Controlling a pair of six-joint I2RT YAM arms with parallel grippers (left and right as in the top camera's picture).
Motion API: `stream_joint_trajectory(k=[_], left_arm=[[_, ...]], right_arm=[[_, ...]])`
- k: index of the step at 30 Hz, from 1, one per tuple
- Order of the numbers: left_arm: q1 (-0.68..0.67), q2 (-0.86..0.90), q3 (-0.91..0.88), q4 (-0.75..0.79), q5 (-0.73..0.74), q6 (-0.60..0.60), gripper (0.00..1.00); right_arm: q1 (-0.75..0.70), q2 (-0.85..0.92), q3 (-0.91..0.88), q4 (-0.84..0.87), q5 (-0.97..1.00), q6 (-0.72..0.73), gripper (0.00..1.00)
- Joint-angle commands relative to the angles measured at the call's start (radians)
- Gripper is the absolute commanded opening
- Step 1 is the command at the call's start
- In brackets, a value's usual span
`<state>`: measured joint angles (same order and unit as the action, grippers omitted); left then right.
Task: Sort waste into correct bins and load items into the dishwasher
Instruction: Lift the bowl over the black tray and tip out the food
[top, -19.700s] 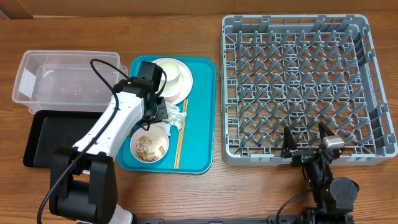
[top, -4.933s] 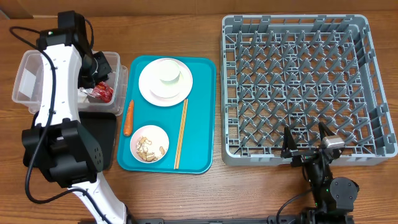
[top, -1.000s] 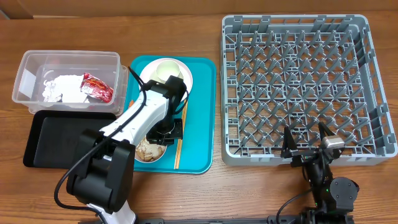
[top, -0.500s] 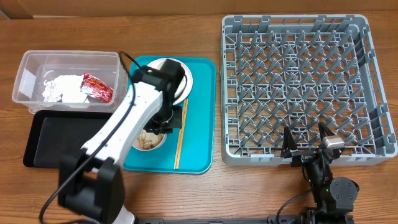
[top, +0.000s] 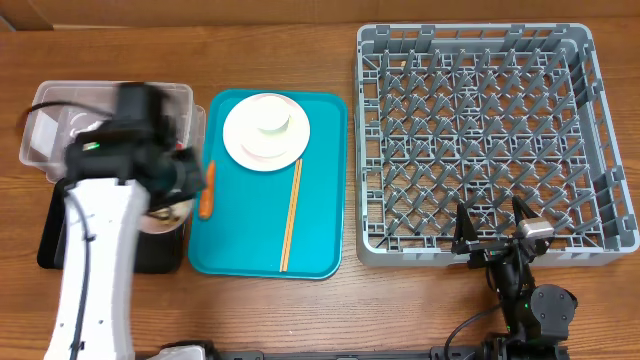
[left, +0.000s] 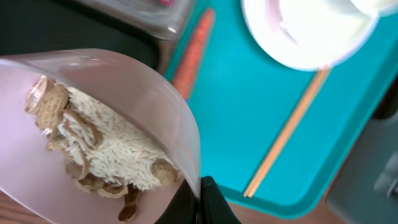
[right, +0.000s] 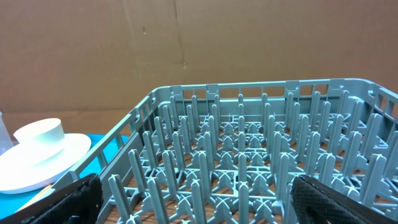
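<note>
My left gripper (left: 200, 190) is shut on the rim of a pale pink bowl (left: 93, 124) that holds white rice and tan peanuts (left: 106, 149). In the overhead view the bowl (top: 166, 215) hangs over the black tray (top: 50, 245), beside the clear tub (top: 45, 120), which the blurred arm partly hides. The orange carrot (top: 207, 190) lies at the teal tray's left edge. A white plate with a small cup (top: 266, 130) and wooden chopsticks (top: 292, 215) rest on the teal tray (top: 250, 240). My right gripper (right: 205, 199) stands open at the grey dish rack's (top: 490, 140) near wall.
The teal tray lies between the bins on the left and the rack on the right. A red wrapper edge (left: 163, 2) shows inside the tub. Brown cardboard (right: 186, 43) stands behind the rack. Bare wooden table (top: 330, 310) runs along the front.
My left arm has swung left, carrying the bowl of rice and peanuts off the teal tray to above the black tray. The carrot is uncovered again. The right arm has not moved.
</note>
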<state>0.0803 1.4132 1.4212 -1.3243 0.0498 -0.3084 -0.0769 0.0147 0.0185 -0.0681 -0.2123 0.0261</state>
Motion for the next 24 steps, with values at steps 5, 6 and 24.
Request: stream_joint_trajectory(k=[5, 6, 24], left_arm=[[0.252, -0.013, -0.001, 0.047, 0.195, 0.131, 0.04], [0.283, -0.013, -0.01, 0.061, 0.227, 0.14, 0.04], [0.748, -0.013, -0.341, 0.417, 0.799, 0.311, 0.04]], right_arm=[[-0.002, -0.012, -0.011, 0.006, 0.002, 0.004, 1.0], [-0.002, -0.012, -0.011, 0.006, 0.002, 0.004, 1.0], [-0.002, -0.012, -0.011, 0.006, 0.002, 0.004, 1.0]])
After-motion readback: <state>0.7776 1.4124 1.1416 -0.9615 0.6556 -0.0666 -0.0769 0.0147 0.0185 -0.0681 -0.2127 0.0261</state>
